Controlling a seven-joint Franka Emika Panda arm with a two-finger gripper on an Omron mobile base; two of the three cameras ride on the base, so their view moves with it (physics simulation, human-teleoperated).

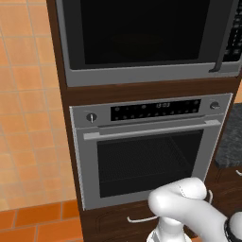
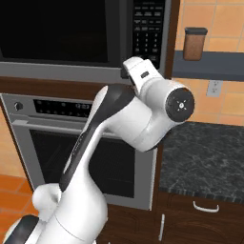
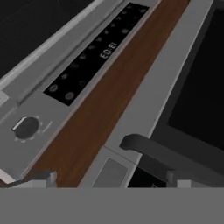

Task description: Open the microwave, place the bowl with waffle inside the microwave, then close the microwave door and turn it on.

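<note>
Wood cabinet (image 1: 142,92), microwave door (image 1: 142,33) top cropped

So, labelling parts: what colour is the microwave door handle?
Dark grey, nearly black handle; hand view shows it best.

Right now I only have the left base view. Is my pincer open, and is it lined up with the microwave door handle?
Observer: Open. In the hand view the pincer has its fingertips spread wide, with nothing between them.
Operator: And the handle?
Observer: The lower end of the microwave door handle lies just ahead of the fingertips, towards the right one, and is not touched.
Operator: What is right of the cabinet?
Observer: The right base view shows a brown canister on a shelf above the dark counter.
</note>
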